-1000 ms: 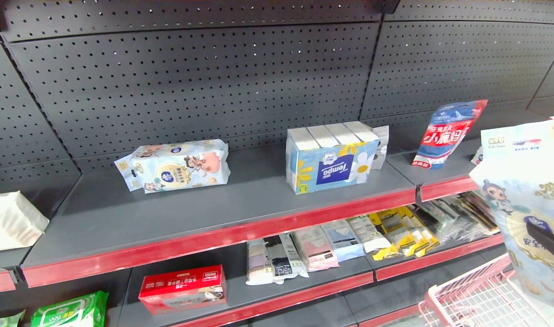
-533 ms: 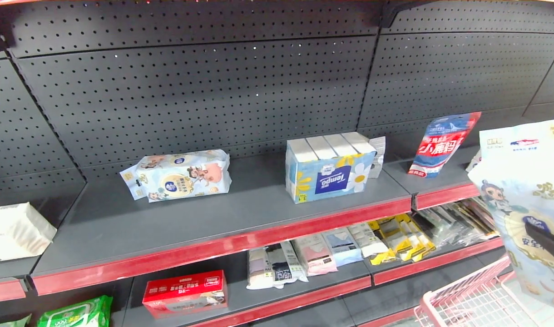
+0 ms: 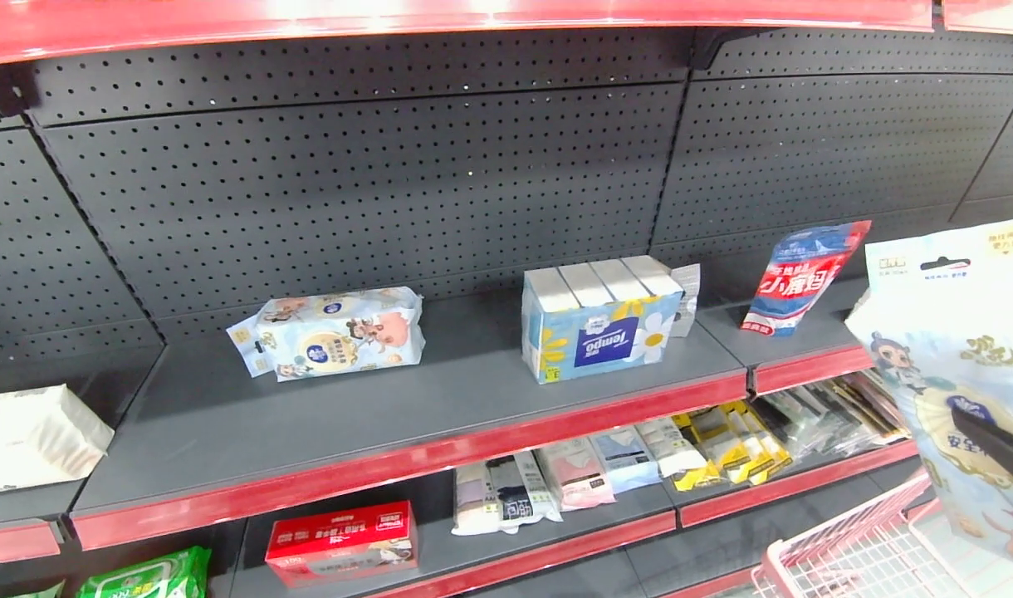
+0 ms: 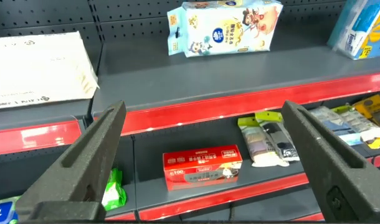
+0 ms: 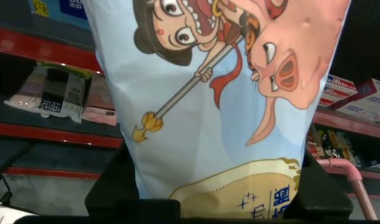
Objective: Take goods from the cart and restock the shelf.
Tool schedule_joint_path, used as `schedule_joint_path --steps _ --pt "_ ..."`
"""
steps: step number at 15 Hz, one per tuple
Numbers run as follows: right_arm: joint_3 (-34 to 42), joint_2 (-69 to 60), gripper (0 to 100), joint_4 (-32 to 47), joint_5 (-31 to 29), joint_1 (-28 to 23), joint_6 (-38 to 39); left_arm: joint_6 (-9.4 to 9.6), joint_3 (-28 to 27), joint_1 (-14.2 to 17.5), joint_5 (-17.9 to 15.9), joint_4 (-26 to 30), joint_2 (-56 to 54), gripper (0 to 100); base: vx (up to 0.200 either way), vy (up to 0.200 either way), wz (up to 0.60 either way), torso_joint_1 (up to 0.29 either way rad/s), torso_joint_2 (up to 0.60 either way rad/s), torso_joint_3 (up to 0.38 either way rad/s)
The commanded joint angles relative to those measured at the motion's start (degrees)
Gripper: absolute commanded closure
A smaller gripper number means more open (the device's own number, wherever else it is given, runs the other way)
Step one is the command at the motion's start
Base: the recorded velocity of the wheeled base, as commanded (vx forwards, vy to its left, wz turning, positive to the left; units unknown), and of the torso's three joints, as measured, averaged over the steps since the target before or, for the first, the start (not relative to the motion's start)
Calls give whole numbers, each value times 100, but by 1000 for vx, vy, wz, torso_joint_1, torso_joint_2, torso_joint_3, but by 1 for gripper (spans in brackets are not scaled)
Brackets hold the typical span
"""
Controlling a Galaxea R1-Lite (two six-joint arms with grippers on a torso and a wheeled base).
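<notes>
While the fingers of the right gripper (image 5: 218, 199) are clamped on a cartoon-printed tissue pack (image 3: 955, 349), held upright at the near right by the pink wire cart (image 3: 839, 556), the left gripper (image 4: 202, 109) faces the shelf (image 3: 407, 415) with its fingers wide apart, holding nothing. On that shelf lie a matching pack (image 3: 332, 332) and, to its right, a blue tissue multipack (image 3: 602, 328).
</notes>
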Motion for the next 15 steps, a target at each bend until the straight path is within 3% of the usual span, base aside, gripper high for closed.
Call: schedule_joint_path --steps 1,7,10,15 --pt "40 23 100 -6 -8 -72 -63 8 0 5 2 -2 5 0 0 0 0 0 0 0" --pt "278 -3 100 3 -8 -143 -89 8 0 5 2 -2 5 0 0 0 500 4 0 4" --pt "550 -91 100 -6 18 -257 16 8 0 5 2 -2 5 0 0 0 0 0 0 0" --pt "954 -74 100 -50 141 262 1519 8 0 5 2 -2 5 0 0 0 0 0 0 0"
